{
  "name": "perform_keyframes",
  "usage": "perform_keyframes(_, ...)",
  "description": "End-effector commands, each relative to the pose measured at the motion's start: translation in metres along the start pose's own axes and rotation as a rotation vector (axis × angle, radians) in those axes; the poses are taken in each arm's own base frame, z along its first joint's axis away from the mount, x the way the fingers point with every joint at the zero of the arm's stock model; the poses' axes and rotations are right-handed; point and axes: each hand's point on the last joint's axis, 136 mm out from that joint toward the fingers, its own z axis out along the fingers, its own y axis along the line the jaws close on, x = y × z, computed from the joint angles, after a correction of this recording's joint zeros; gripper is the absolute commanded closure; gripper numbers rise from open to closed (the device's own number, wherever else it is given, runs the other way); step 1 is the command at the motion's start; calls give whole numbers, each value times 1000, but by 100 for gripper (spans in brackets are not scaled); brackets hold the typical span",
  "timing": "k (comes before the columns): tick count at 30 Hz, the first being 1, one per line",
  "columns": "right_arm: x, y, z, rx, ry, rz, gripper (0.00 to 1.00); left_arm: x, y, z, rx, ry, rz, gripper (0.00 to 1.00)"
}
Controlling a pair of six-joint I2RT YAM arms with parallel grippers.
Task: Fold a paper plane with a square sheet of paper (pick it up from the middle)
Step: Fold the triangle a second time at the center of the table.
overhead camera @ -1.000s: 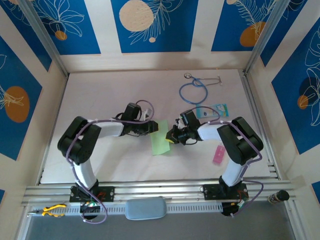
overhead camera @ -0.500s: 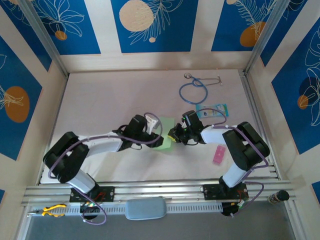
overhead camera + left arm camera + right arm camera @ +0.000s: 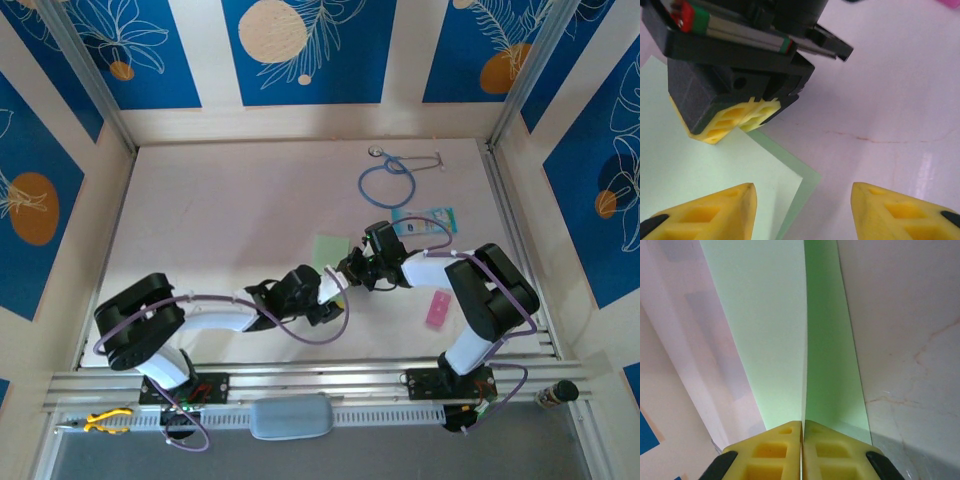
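Observation:
The square sheet of paper (image 3: 327, 252) is light green and folded in two layers along a centre crease. My right gripper (image 3: 350, 269) is shut on its near-right edge. In the right wrist view the yellow fingertips (image 3: 785, 440) pinch the paper (image 3: 775, 330) right at the crease, and the two layers spread away from the gripper (image 3: 803, 427). My left gripper (image 3: 336, 291) sits just in front of the sheet, open. In the left wrist view the left gripper (image 3: 802, 210) straddles the paper's corner (image 3: 700, 165); one finger overlaps the sheet, the other is over bare table.
A blue stethoscope (image 3: 386, 180) lies at the back. A teal-and-white card (image 3: 428, 219) sits behind the right arm, and a small pink strip (image 3: 437, 308) lies by its elbow. Yellow pliers (image 3: 101, 421) and a grey pad (image 3: 290, 415) rest on the front rail.
My left arm has swung from the sheet's left side round to its near side and stretched out low. The right gripper has stayed shut on the paper, which shifted slightly toward the back.

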Motion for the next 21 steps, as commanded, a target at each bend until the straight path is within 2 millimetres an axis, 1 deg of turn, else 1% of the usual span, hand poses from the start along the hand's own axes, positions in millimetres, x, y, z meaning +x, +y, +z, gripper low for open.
perform_keyframes(1,0,12,-5,-33,14,-24,91,-2,10,7,-90,5,92,46)
perform_keyframes(8,0,11,-5,-34,15,-21,91,-3,10,18,-126,22,146,46)
perform_keyframes(12,-1,11,-6,-35,16,-19,91,-4,13,20,-154,24,157,49)
perform_keyframes(16,-1,11,-6,-36,16,-19,91,-2,13,22,-157,39,173,55)
perform_keyframes(21,-1,11,-7,-36,17,-18,91,0,13,24,-154,53,181,68)
